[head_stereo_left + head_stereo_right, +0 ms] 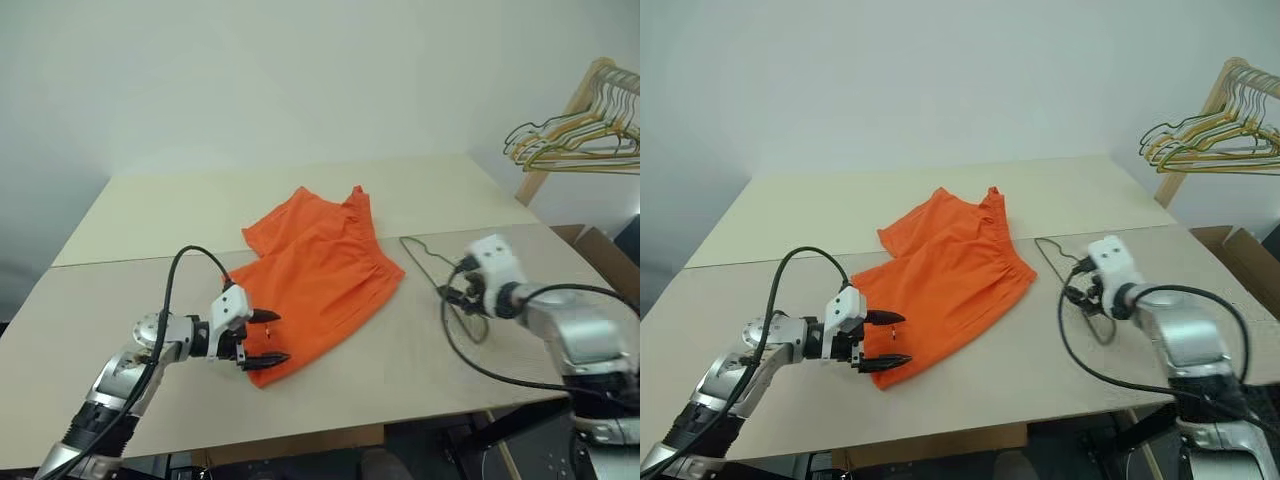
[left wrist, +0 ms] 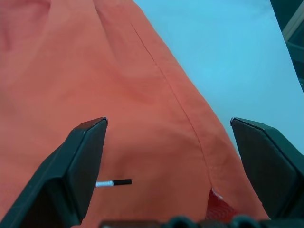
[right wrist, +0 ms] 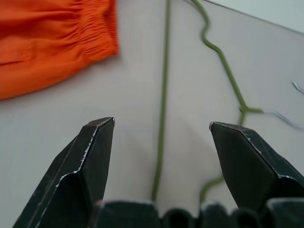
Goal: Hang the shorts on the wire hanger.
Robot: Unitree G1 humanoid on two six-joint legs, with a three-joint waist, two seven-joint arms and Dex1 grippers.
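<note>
The shorts (image 1: 320,275) lie flat and a little rumpled near the middle of the pale desk (image 1: 150,215), their gathered waistband turned toward the robot's right and one leg hem reaching toward the near edge on its left. The left gripper (image 1: 268,338) hangs at that near hem with its two black fingers spread wide, one above the other in the head views, and nothing between them; in the left wrist view the orange cloth lies spread beneath and between the parted fingers (image 2: 80,161), with a seam running along it and a small black-and-white tag (image 2: 114,182) near one finger. Whether the fingertips touch the fabric cannot be told. The wire hanger (image 1: 1065,270) lies flat on the desk just to the right of the waistband, apart from the shorts, its thin dark green wire running away from the robot. The right gripper (image 3: 161,126) is above the hanger, released, its fingers parted on either side of the wire and holding nothing; in the right wrist view one straight side of the hanger passes between the fingers on the desk surface below, and the twisted neck of the hook lies toward the other finger, while the waistband shows off to one side. Beyond the desk's far right corner a bunch of pale hangers (image 1: 575,140) hangs from a wooden rack (image 1: 565,125).
</note>
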